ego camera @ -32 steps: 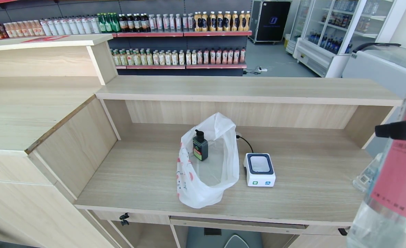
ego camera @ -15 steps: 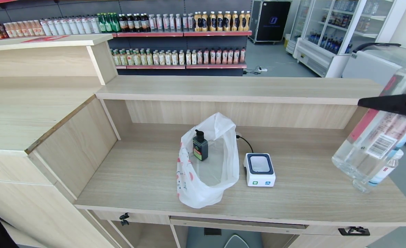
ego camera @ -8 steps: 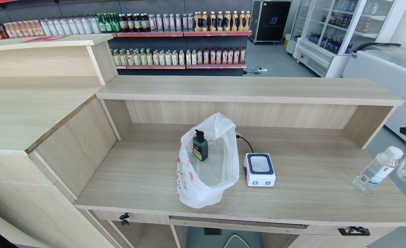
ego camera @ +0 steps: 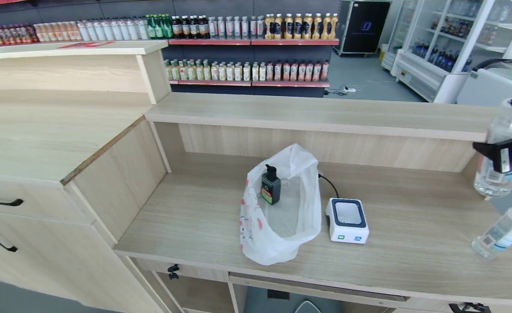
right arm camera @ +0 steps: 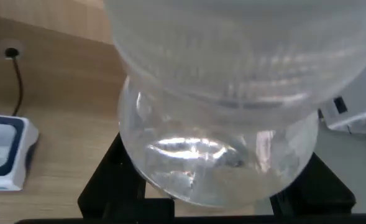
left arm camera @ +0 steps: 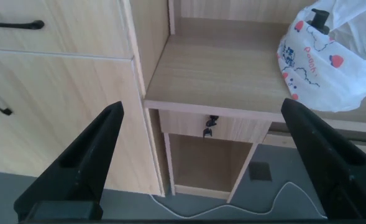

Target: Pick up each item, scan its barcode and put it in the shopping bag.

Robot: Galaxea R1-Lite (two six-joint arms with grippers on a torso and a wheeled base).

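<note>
— Okay, where's the water bottle point(ego camera: 495, 178)?
— Clear one, roughly upright, held off the surface at the right end of the counter point(ego camera: 195, 226). The right gripper point(ego camera: 495, 154) is clamped on it, with a finger on either side of the body.
— Other items?
— At the counter's right edge a second water bottle point(ego camera: 501, 234) stands upright, apart from the held one. The dark pump bottle point(ego camera: 271, 188) stands inside the shopping bag point(ego camera: 277, 237), whose mouth is open. The scanner point(ego camera: 347, 219) sits just beside the bag on its right, and its cable point(ego camera: 327, 182) runs toward the back.
— Left arm?
— The left gripper point(left arm camera: 201, 168) has its fingers spread wide and holds nothing. It's out in front of the counter's left corner, near the drawers point(ego camera: 21, 217).
</note>
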